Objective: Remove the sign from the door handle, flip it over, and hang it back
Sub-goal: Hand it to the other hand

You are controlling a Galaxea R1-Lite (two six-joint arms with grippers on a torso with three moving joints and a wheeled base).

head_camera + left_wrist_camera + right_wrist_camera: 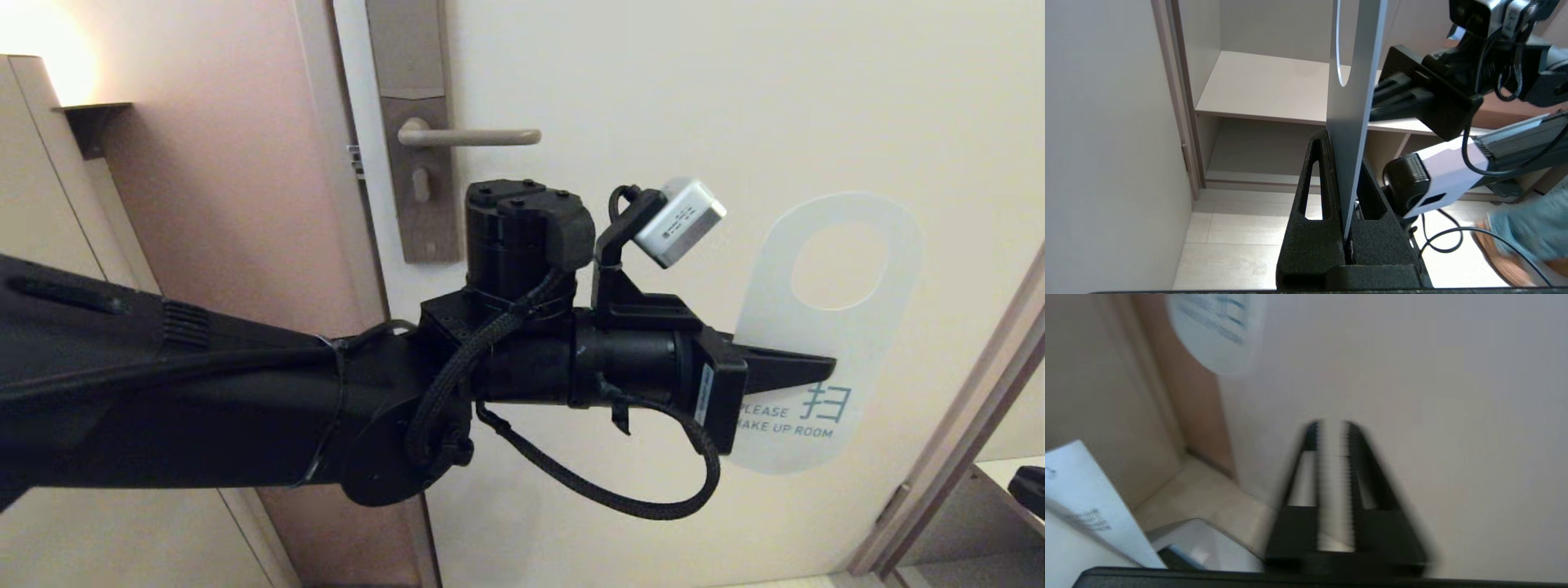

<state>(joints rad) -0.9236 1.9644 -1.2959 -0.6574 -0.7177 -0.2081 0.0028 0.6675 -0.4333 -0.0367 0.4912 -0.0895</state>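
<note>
The left gripper (804,367) reaches across in front of the door (653,82), its fingers clamped flat on the lower part of the sign (824,327), which it holds upright in the air, white "MAKE UP ROOM" face toward the head camera. The sign hangs well right of and below the bare door handle (473,136). The right gripper (1331,435) hovers near the sign with a narrow empty gap between its fingers.
</note>
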